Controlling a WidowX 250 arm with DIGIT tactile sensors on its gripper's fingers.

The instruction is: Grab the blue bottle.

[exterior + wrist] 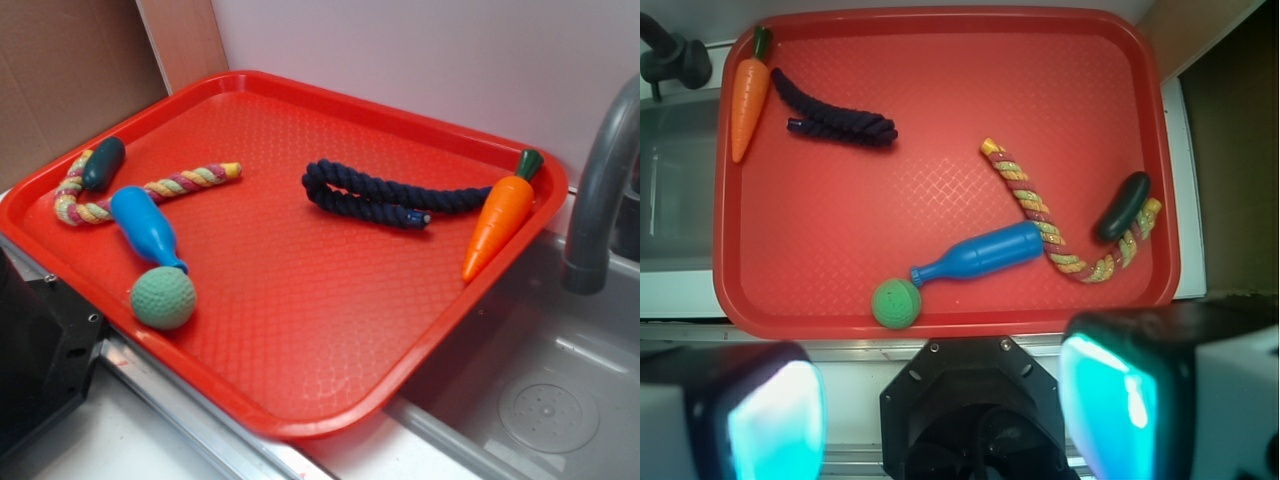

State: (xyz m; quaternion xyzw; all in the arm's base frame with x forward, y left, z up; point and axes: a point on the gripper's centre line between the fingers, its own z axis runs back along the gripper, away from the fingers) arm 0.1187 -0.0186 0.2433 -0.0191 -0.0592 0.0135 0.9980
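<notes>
Nearest the wrist camera, the gripper [940,420] stands wide open and empty, above the red tray's [940,320] near edge, the blue bottle [980,255] lying flat just beyond it, neck touching the green ball [896,303], long axis crosswise.

Toy kitchen: sink [520,400], faucet [600,190]
</notes>
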